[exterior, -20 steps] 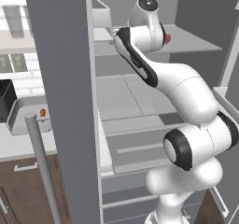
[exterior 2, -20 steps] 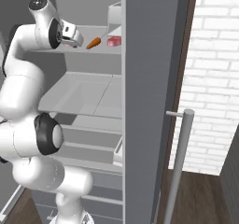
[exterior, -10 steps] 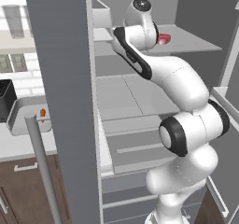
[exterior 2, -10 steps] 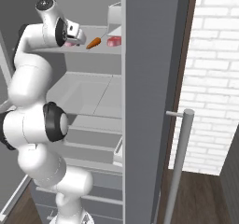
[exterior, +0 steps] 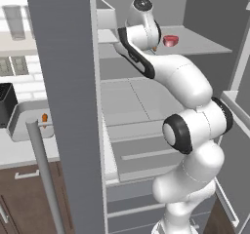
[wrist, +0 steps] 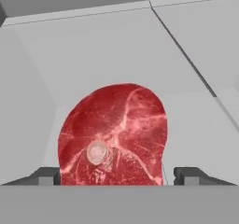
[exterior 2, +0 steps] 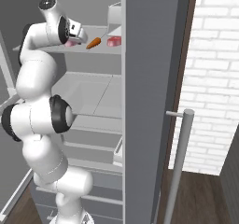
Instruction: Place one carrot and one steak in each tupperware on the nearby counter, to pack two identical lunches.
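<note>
open grey fridge with shelves; white brick wall; dark wood floor; brown cabinets

Base views flank the fridge shelf; hand view close.

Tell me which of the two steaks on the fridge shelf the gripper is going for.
The left steak, framed between the gripper fingertips; the other steak lies right of the carrot, apart from the hand.

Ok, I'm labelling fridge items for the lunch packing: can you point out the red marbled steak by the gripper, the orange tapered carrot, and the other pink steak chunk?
red marbled steak [wrist: 114,134], hand view, centre of cut face.
orange tapered carrot [exterior 2: 94,43], right base view, mid-body.
other pink steak chunk [exterior 2: 114,41], right base view, top surface.
</note>
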